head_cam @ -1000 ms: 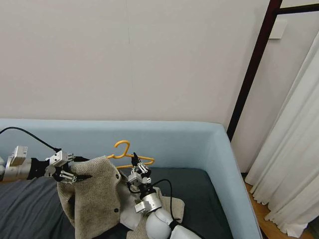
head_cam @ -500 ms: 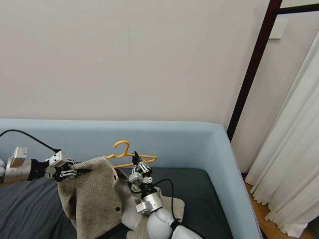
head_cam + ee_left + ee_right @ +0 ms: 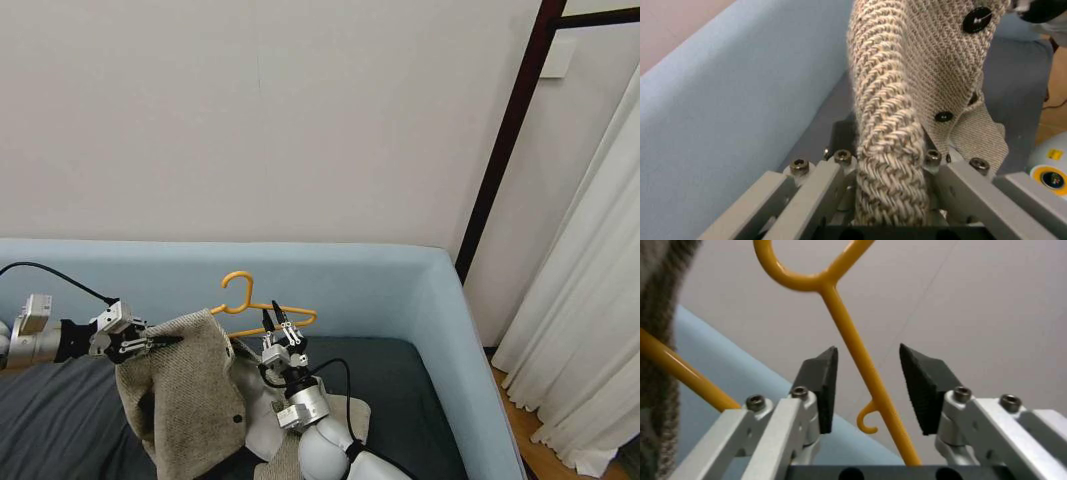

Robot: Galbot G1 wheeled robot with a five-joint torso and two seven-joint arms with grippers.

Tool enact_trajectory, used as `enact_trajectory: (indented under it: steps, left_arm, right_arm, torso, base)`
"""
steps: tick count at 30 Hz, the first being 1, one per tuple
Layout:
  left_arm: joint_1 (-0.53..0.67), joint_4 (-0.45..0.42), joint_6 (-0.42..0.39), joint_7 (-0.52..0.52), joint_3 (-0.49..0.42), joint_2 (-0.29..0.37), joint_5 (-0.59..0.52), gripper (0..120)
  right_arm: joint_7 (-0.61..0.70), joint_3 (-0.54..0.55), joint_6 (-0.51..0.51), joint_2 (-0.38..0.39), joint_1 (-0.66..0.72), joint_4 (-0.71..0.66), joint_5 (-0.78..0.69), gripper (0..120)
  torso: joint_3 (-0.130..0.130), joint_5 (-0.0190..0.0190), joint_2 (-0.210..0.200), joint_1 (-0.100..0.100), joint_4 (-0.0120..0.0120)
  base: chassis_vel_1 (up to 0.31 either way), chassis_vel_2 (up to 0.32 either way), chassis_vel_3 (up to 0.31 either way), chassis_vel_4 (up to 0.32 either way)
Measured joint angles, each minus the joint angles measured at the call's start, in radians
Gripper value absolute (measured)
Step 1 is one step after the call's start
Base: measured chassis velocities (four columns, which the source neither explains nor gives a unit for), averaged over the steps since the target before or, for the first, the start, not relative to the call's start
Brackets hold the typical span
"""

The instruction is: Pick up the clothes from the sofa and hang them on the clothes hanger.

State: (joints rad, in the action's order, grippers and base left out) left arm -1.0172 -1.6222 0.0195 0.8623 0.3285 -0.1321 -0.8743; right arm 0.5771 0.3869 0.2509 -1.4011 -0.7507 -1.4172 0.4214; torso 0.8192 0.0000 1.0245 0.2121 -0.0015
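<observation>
Holds the cardigan (image 3: 190,390) at lower left, left gripper (image 3: 160,343) jaws clamped on its edge, with right gripper (image 3: 282,320) jaws apart astride the hanger (image 3: 853,350) just right, bar level toward the cloth.

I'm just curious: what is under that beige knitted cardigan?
Below the beige knitted cardigan lies the dark sofa seat. One arm of the orange hanger runs under the knit, its end covered.

Grey left tool (image 3: 160,341), hex screws (image 3: 799,164), black cable (image 3: 60,272); right forearm (image 3: 322,452) apparently white.

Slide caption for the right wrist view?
Right gripper, jaws open, straddling the rod of the yellow hanger.
</observation>
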Motion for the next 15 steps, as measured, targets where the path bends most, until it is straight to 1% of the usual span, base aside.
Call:
enact_trajectory:
  steps: [2, 3, 4, 5, 7, 8, 9, 11, 13, 14, 15]
  left_arm:
    - [0.009, 0.007, 0.000, -0.005, -0.004, -0.009, 0.000, 9]
    - [0.016, 0.012, 0.000, -0.010, -0.008, -0.016, 0.000, 9]
    - [0.016, 0.012, 0.000, -0.010, -0.008, -0.016, 0.000, 9]
    - [0.022, 0.017, 0.000, -0.018, -0.012, -0.024, 0.000, 9]
    - [0.032, 0.026, 0.002, -0.035, -0.018, -0.039, 0.000, 8]
    - [0.032, 0.026, 0.002, -0.035, -0.018, -0.039, 0.000, 8]
    - [0.037, 0.031, 0.002, -0.042, -0.021, -0.046, 0.000, 8]
    - [0.045, 0.036, 0.004, -0.046, -0.025, -0.054, 0.000, 8]
    - [0.047, 0.037, 0.005, -0.046, -0.026, -0.056, 0.000, 8]
    - [0.047, 0.037, 0.005, -0.046, -0.026, -0.056, 0.000, 8]
    - [0.048, 0.035, 0.005, -0.046, -0.026, -0.055, 0.000, 8]
  right_arm:
    - [-0.030, -0.021, 0.082, 0.020, -0.010, -0.013, -0.002, 49]
    - [-0.046, -0.035, 0.134, 0.035, -0.019, -0.027, -0.010, 55]
    - [-0.046, -0.035, 0.134, 0.035, -0.019, -0.027, -0.010, 55]
    - [-0.062, -0.044, 0.168, 0.055, -0.029, -0.044, -0.041, 60]
    - [-0.085, -0.043, 0.187, 0.097, -0.048, -0.078, -0.129, 69]
    - [-0.085, -0.043, 0.187, 0.097, -0.048, -0.078, -0.129, 69]
    - [-0.096, -0.036, 0.183, 0.121, -0.058, -0.092, -0.174, 72]
    - [-0.118, -0.014, 0.138, 0.168, -0.078, -0.118, -0.255, 82]
    - [-0.160, 0.018, 0.062, 0.213, -0.096, -0.146, -0.359, 90]
    - [-0.160, 0.018, 0.062, 0.213, -0.096, -0.146, -0.359, 90]
    - [-0.187, 0.033, 0.035, 0.228, -0.099, -0.161, -0.416, 94]
  torso:
    - [0.000, 0.0001, 0.000, 0.000, -0.0001]
    - [0.000, 0.0001, 0.000, 0.000, 0.0000]
    - [0.000, 0.0001, 0.000, 0.000, 0.0000]
    - [0.000, 0.0001, 0.000, 0.000, 0.0000]
    - [0.000, 0.0001, 0.000, 0.000, 0.0000]
    - [0.000, 0.0001, 0.000, 0.000, 0.0000]
    - [0.000, 0.0000, 0.000, 0.000, -0.0001]
    - [0.000, 0.0001, 0.000, 0.000, -0.0002]
    - [0.000, 0.0001, 0.000, 0.000, -0.0003]
    - [0.000, 0.0001, 0.000, 0.000, -0.0003]
    - [0.000, 0.0002, 0.000, 0.000, -0.0002]
  base:
    - [0.000, 0.000, 0.000, 0.000]
    - [0.000, 0.000, 0.000, 0.000]
    - [0.000, 0.000, 0.000, 0.000]
    - [0.000, 0.000, 0.000, 0.000]
    - [0.000, 0.000, 0.000, 0.000]
    - [0.000, 0.000, 0.000, 0.000]
    - [0.000, 0.000, 0.000, 0.000]
    - [0.000, 0.000, 0.000, 0.000]
    - [0.000, 0.000, 0.000, 0.000]
    - [0.000, 0.000, 0.000, 0.000]
    - [0.000, 0.000, 0.000, 0.000]
